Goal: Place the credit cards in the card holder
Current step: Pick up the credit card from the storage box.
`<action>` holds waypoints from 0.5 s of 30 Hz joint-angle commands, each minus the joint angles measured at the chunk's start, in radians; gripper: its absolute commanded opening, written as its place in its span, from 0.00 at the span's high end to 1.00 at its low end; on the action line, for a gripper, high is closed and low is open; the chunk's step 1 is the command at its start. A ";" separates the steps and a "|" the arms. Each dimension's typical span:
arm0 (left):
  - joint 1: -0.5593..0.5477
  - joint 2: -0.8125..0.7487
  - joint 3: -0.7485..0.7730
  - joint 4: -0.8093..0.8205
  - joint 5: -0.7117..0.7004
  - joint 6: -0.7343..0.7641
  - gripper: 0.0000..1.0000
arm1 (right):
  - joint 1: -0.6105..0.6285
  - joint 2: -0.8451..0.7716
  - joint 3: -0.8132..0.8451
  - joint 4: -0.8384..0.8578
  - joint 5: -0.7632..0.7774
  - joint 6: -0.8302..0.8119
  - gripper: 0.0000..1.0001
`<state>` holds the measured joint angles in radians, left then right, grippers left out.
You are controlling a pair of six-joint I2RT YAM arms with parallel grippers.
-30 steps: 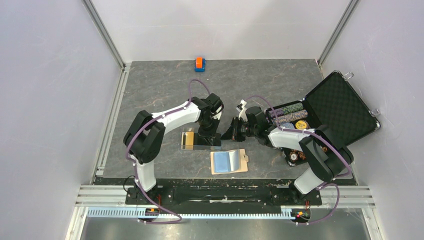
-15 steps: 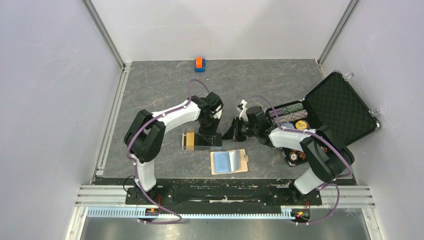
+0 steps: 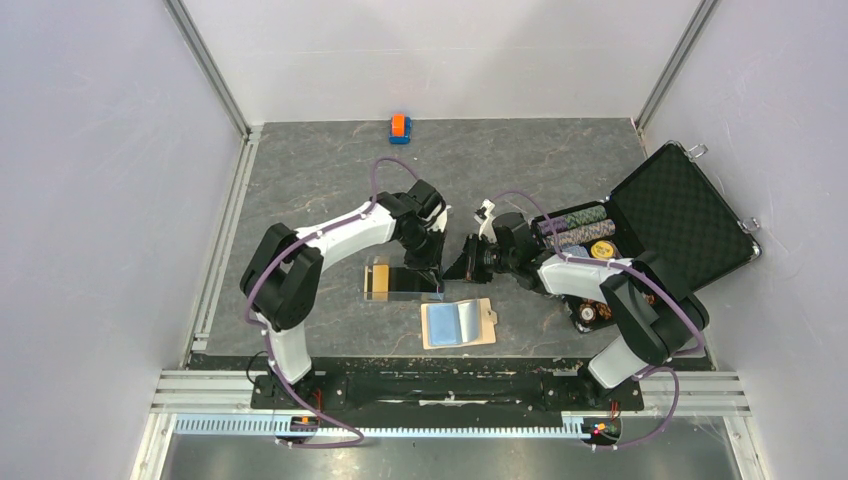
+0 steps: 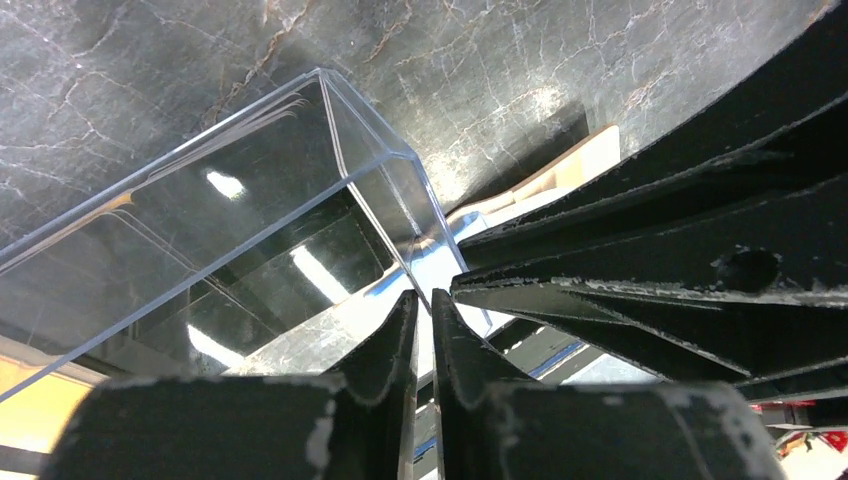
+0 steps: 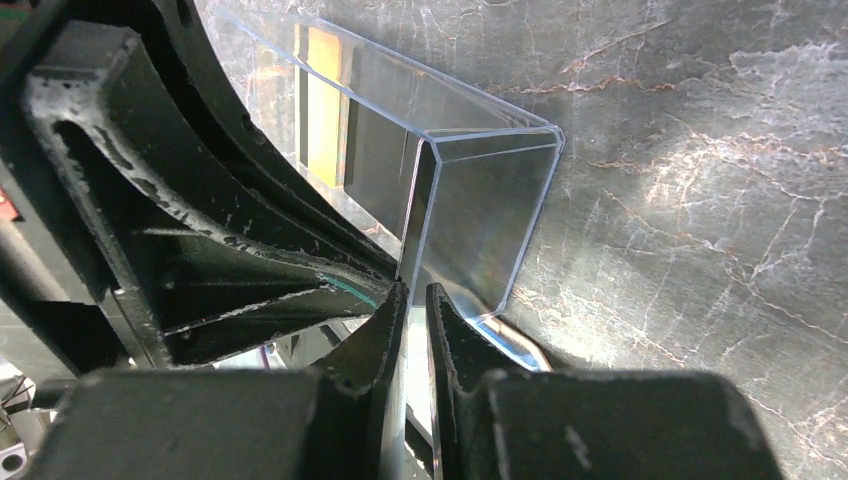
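A clear plastic box (image 3: pixel 405 284) lies on the grey table with a gold credit card (image 3: pixel 377 281) showing inside its left end. That gold card (image 5: pixel 325 100) also shows through the wall in the right wrist view. My left gripper (image 4: pixel 423 300) is shut on a thin clear wall at the box's right end. My right gripper (image 5: pixel 410 295) pinches the same end of the box (image 5: pixel 480 220) from the other side, close against the left gripper's fingers (image 5: pixel 230 240). The tan card holder (image 3: pixel 483 333) lies just in front, open, with light blue clear sleeves in it.
An open black foam-lined case (image 3: pixel 680 215) with rows of poker chips (image 3: pixel 580 228) stands at the right, beside the right arm. A small orange-and-blue block (image 3: pixel 399 127) sits at the far edge. White walls close in both sides.
My left gripper has shifted a little right toward the box's end and its jaws have narrowed onto the clear wall. The right gripper has stayed put.
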<state>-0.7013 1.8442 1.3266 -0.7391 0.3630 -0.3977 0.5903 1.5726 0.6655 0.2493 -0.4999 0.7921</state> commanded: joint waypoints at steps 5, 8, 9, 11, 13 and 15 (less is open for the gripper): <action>-0.014 0.037 -0.015 0.095 0.006 -0.031 0.80 | 0.013 -0.003 0.016 -0.010 -0.014 -0.020 0.89; -0.014 0.055 -0.011 0.071 -0.012 -0.018 0.76 | 0.012 -0.001 0.015 -0.009 -0.014 -0.019 0.89; -0.014 0.061 -0.013 0.065 -0.014 -0.013 0.76 | 0.013 -0.001 0.016 -0.009 -0.015 -0.019 0.89; -0.014 0.063 -0.019 0.062 -0.014 -0.010 0.75 | 0.013 -0.001 0.017 -0.009 -0.014 -0.019 0.89; -0.014 0.059 -0.022 0.063 -0.012 -0.009 0.85 | 0.012 -0.003 0.019 -0.010 -0.014 -0.019 0.89; -0.014 0.040 -0.021 0.063 -0.016 -0.007 0.98 | 0.013 -0.009 0.019 -0.010 -0.012 -0.021 0.88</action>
<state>-0.7090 1.9030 1.3106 -0.7013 0.3492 -0.4065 0.5907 1.5723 0.6655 0.2493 -0.4995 0.7921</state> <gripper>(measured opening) 0.100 0.111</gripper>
